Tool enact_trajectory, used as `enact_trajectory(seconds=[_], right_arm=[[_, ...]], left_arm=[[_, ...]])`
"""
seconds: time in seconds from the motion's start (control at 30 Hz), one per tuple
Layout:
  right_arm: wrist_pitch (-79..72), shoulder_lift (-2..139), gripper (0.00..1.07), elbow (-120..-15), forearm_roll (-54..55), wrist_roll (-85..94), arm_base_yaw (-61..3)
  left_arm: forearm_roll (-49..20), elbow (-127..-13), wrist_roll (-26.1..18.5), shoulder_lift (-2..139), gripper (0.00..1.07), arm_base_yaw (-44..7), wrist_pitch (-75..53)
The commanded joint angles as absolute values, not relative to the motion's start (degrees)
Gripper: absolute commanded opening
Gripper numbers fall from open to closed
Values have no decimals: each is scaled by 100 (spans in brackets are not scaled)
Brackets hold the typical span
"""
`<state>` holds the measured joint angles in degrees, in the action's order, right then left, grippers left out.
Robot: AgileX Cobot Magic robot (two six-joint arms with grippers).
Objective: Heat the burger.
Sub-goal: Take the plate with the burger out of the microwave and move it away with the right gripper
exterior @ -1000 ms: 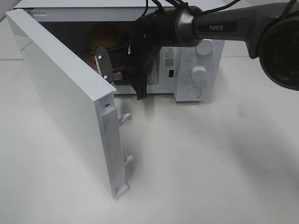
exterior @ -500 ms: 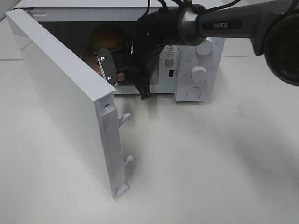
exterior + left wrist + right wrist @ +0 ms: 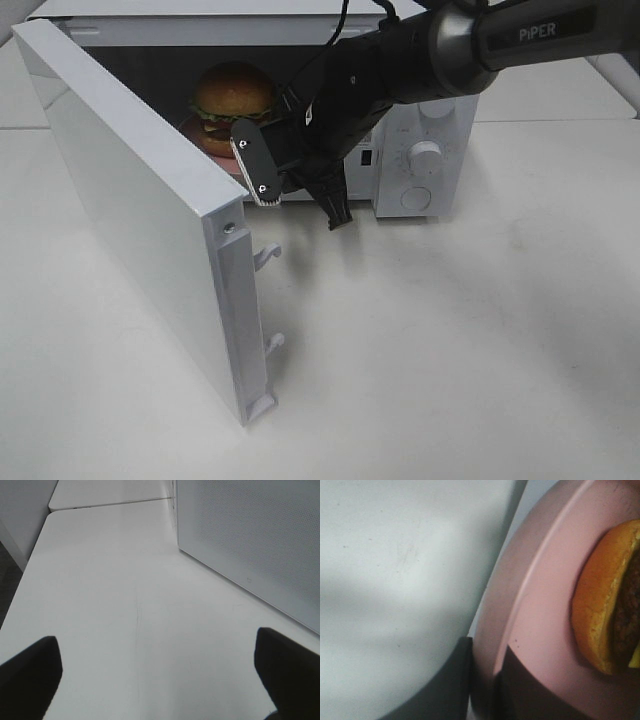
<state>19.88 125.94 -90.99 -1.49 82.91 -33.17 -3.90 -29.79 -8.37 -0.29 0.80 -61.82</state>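
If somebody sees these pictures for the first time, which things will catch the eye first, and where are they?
The burger on its pink plate sits inside the white microwave, whose door stands wide open toward the camera. The black right gripper reaches in at the opening, and in the right wrist view its fingers pinch the plate's rim. The left gripper hangs open over the bare table beside the microwave.

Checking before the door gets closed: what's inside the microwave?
The burger on a pink plate. The door and right gripper hide the plate's front.
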Motion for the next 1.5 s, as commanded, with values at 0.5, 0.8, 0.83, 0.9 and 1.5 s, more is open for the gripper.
enact_trajectory(seconds=[0.5, 0.8, 0.83, 0.9, 1.5], right_arm=[[1427, 11683, 0, -8342, 252, 9018, -3289], [1387, 11396, 0, -7970, 195, 9041, -3289], [1387, 11396, 0, -7970, 195, 9041, -3289], [1249, 11270, 0, -7741, 63, 9041, -3289], [699, 10216, 0, -6274, -264, 9041, -3289]], left_arm=[[-378, -2962, -842, -52, 98, 92, -6131], [-378, -2962, -842, -52, 98, 92, -6131], [-378, -2962, -842, -52, 98, 92, -6131], [-378, -2962, -842, -52, 98, 92, -6131], [-378, -2962, -842, -52, 98, 92, -6131]])
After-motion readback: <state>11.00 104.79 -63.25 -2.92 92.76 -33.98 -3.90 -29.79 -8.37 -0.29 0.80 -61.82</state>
